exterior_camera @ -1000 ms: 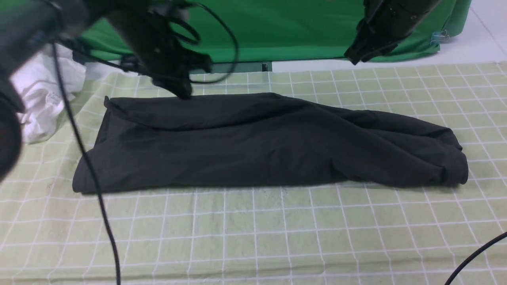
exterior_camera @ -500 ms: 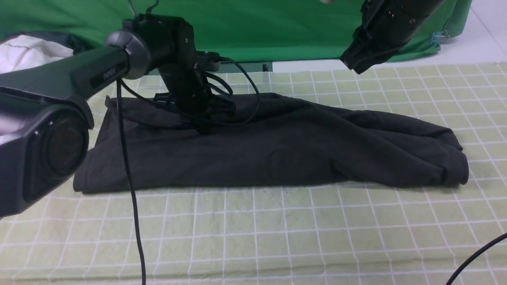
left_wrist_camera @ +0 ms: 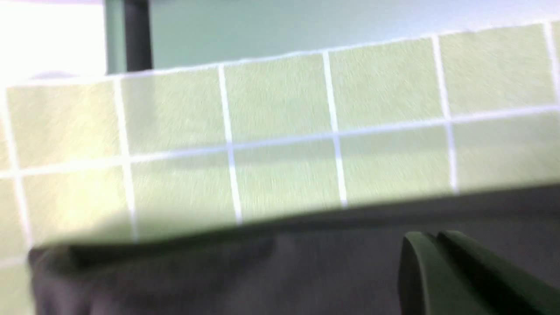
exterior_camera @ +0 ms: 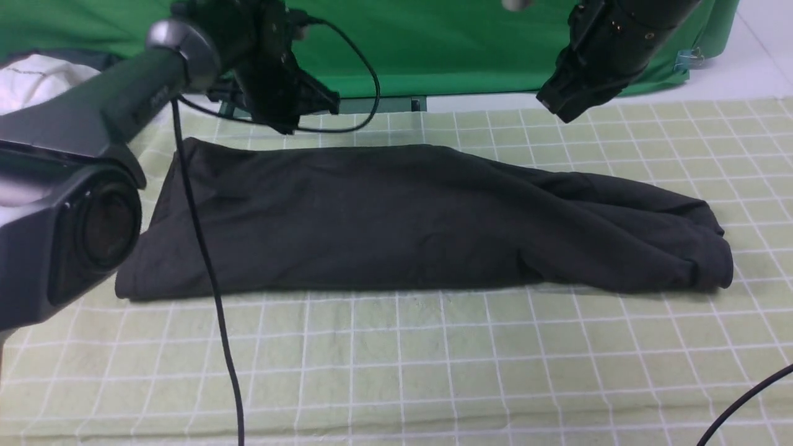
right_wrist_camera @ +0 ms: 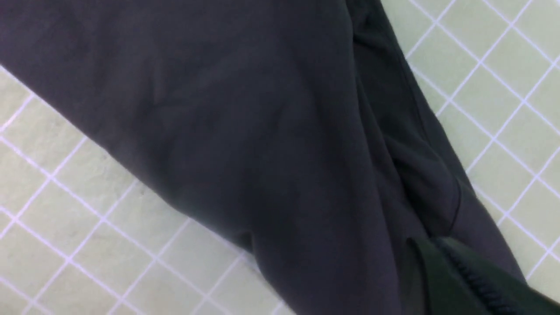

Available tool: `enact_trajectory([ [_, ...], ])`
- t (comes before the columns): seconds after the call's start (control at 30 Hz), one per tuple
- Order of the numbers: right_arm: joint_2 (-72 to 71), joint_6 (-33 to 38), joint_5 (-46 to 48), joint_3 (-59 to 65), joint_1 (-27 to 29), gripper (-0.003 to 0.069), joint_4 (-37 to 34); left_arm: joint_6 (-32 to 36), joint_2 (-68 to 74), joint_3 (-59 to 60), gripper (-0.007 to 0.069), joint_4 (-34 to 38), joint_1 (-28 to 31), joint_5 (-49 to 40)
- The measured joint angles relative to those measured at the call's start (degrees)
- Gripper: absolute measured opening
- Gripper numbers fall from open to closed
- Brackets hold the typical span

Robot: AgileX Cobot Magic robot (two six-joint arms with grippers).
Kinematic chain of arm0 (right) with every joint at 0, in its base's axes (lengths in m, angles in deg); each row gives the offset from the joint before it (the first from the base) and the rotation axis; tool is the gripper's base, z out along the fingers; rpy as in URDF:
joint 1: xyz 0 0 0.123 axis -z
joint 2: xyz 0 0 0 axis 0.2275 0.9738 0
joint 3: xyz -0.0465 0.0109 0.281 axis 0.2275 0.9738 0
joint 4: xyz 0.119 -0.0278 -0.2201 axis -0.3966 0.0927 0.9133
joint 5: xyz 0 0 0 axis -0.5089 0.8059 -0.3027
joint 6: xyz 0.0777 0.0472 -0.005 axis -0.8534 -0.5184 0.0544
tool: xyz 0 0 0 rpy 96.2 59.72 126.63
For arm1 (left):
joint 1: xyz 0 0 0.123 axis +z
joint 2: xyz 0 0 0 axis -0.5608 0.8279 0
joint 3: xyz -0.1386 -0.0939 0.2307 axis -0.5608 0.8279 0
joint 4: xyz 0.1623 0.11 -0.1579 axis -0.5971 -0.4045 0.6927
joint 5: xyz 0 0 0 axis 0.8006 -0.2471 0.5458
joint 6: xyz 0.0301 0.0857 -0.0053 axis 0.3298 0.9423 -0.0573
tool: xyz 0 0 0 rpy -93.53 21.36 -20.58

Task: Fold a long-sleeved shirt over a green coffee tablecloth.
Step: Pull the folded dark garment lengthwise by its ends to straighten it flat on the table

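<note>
Folded shirt point(exterior_camera: 403, 223) on checked tablecloth point(exterior_camera: 396, 359), left gripper point(exterior_camera: 286, 127), right gripper point(exterior_camera: 560, 111) closed, empty, cable point(exterior_camera: 210, 272) crossing shirt, possibly white garment point(exterior_camera: 31, 80) far-left

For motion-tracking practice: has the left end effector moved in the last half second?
Yes. The left end effector rose and drew back off the black shirt toward the checked tablecloth's far edge.
</note>
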Motion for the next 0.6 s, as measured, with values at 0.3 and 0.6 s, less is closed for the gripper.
enact_trajectory([
  [0.3, -4.33, -3.05, 0.33, 3.23, 11.08, 0.0, 1.02, 4.55, -12.72, 7.3, 0.0011, 3.51, -2.46, -6.42],
  [0.6, -3.86, -3.9, -1.55, 18.36, 19.73, 0.017, 0.97, 4.67, -22.08, 33.66, 0.0011, 7.76, -5.2, 2.29],
])
